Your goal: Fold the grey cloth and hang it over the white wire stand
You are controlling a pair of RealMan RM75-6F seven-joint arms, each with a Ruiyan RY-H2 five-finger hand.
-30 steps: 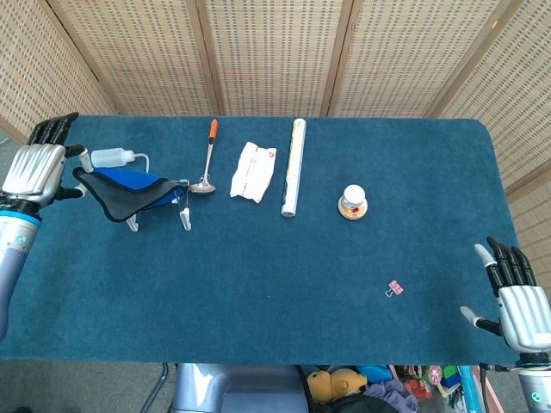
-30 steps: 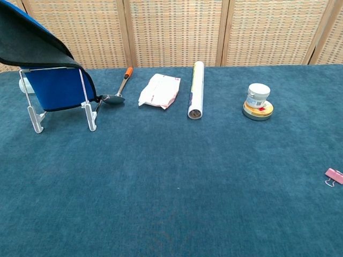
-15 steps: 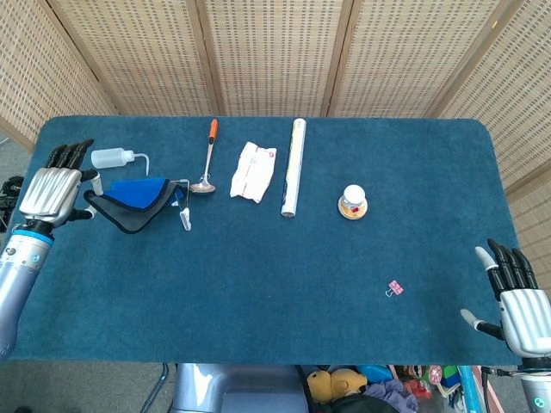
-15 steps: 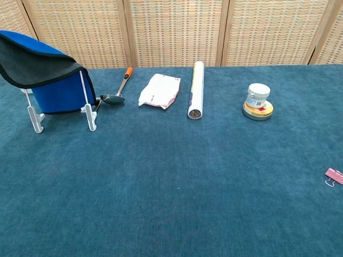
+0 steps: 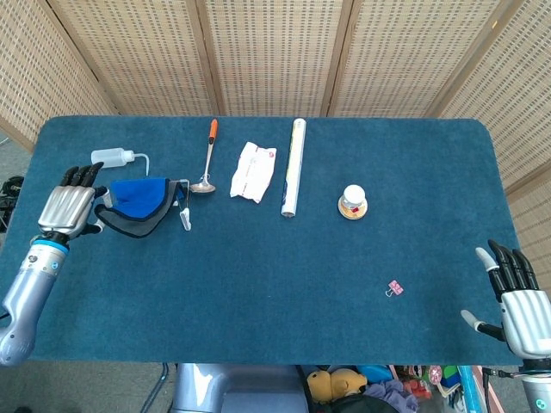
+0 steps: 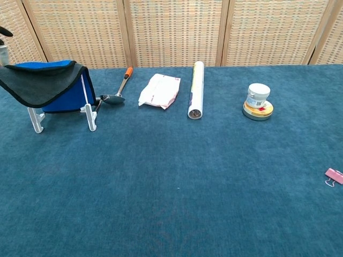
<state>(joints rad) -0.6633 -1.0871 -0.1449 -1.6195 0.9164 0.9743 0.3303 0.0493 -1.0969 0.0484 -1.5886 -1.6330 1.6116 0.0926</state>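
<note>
The grey cloth (image 5: pixel 129 225) with a blue inner side (image 6: pixel 37 85) lies draped over the white wire stand (image 6: pixel 89 119) at the table's left. Only the stand's feet and side wires (image 5: pixel 185 219) show below it. My left hand (image 5: pixel 67 209) is at the cloth's left edge, fingers straight, thumb against the hem, holding that edge. In the chest view only a dark fingertip of it shows at the top left corner. My right hand (image 5: pixel 519 303) hangs off the table's near right corner, fingers spread, holding nothing.
Behind the stand lies a squeeze bottle (image 5: pixel 112 157). A ladle with an orange handle (image 5: pixel 207 159), a white packet (image 5: pixel 253 171), a paper roll (image 5: pixel 294 167), a small jar on a tin (image 5: pixel 352 202) and a pink clip (image 5: pixel 395 288) lie to the right.
My left hand has moved down and nearer with the cloth's edge. The cloth, first held up high, has sunk onto the stand. The right hand has barely moved.
</note>
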